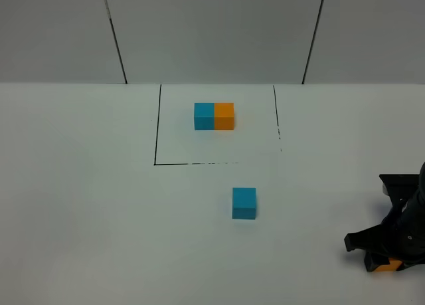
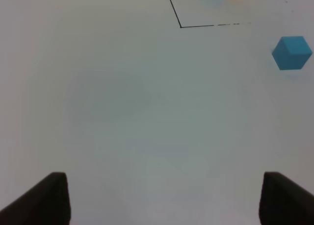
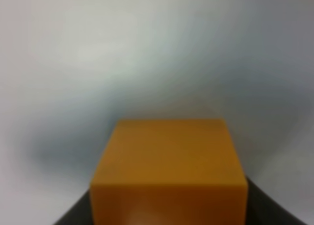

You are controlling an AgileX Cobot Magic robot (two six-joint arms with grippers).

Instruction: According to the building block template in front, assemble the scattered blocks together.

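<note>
- The right gripper (image 1: 386,261) sits low at the near right corner of the table (image 1: 80,205), its jaws closed on the orange cube (image 3: 169,171) (dark fingers flank its lower corners in the wrist view)
- The left gripper (image 2: 164,200) has its jaws spread wide, with only bare table between them
- The sky-blue cube (image 1: 244,203) rests alone near the middle, well apart from both grippers and just outside the black outline (image 1: 157,129)
- The building block template (image 1: 214,116), blue half left and orange half right, lies inside that outline

The table (image 1: 80,218) is being overlooked from high at the near side; the template (image 1: 214,116) and sky-blue cube (image 1: 244,203) are being shared with the left wrist view; the orange cube (image 3: 169,171) is being filmed close-up.
</note>
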